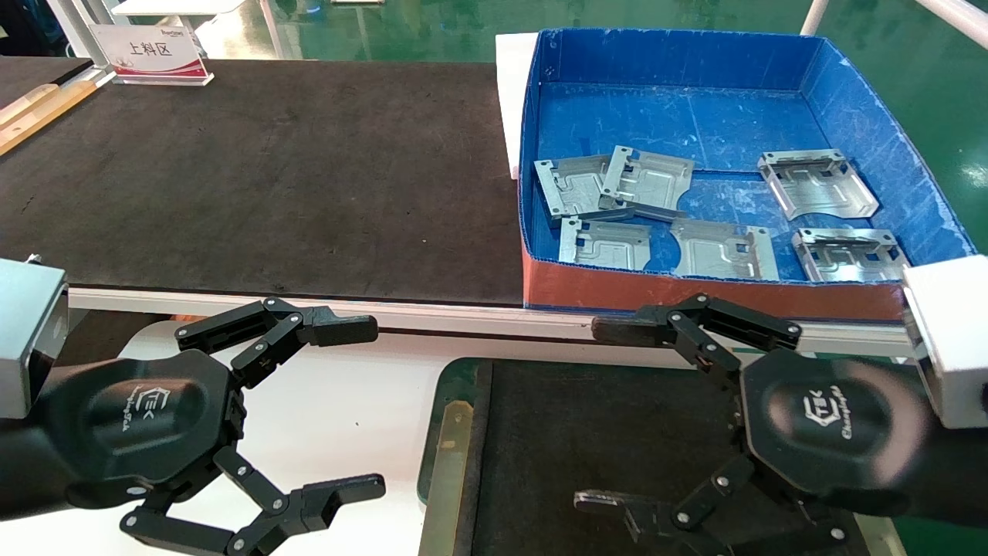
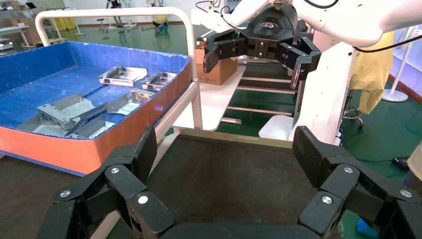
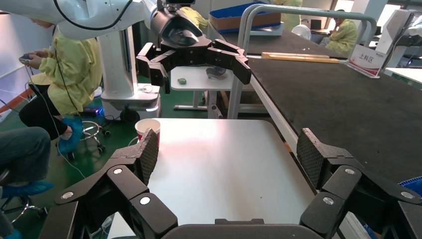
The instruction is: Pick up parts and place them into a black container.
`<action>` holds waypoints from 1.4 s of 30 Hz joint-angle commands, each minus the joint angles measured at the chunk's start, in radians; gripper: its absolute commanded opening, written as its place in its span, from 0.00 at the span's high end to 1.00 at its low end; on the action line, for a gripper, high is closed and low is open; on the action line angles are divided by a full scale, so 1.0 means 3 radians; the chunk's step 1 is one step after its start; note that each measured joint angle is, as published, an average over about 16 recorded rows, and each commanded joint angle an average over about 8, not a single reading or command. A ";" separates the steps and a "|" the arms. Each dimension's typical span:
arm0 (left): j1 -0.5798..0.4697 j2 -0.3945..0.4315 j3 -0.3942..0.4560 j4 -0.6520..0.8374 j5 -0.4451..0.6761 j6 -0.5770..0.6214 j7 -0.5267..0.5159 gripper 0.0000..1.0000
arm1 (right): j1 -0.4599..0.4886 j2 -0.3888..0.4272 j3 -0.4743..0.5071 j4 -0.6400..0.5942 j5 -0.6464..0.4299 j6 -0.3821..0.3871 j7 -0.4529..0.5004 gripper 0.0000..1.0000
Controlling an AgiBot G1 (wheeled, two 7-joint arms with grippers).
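Several silver stamped plates lie in a blue box point(image 1: 664, 58), among them one point(image 1: 647, 181) overlapping another point(image 1: 571, 185), and one at the right point(image 1: 818, 183). They also show in the left wrist view point(image 2: 64, 110). The black container point(image 1: 587, 432), with a green rim and a brass rail, sits low in the middle with nothing on its visible floor. My left gripper point(image 1: 355, 409) is open and empty over the white table, left of the container. My right gripper point(image 1: 606, 417) is open and empty over the container. Both point inward, facing each other.
A long black mat-topped table point(image 1: 270, 177) runs behind, with a white sign point(image 1: 150, 54) at its far left. The blue box has a red front wall point(image 1: 695, 292). A white table point(image 1: 347, 401) lies under my left gripper. A paper cup point(image 3: 148, 127) stands on the white table.
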 commanded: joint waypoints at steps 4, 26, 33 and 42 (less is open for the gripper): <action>0.0000 0.0000 0.0000 0.0000 0.0000 0.0000 0.0000 0.00 | 0.0000 0.0000 0.0000 0.0000 0.0000 0.0000 0.0000 0.00; 0.0000 0.0000 0.0000 0.0000 0.0000 0.0000 0.0000 0.00 | 0.0090 0.0020 0.0038 0.0018 -0.0051 0.0171 0.0046 0.00; 0.0000 0.0000 0.0000 0.0000 0.0000 0.0000 0.0000 0.00 | 0.0448 -0.0066 -0.0001 -0.0358 -0.0345 0.0332 -0.0046 0.00; 0.0000 0.0000 0.0000 0.0000 0.0000 0.0000 0.0000 0.00 | 0.1252 -0.0435 -0.0215 -0.1536 -0.0964 0.0419 -0.0482 0.00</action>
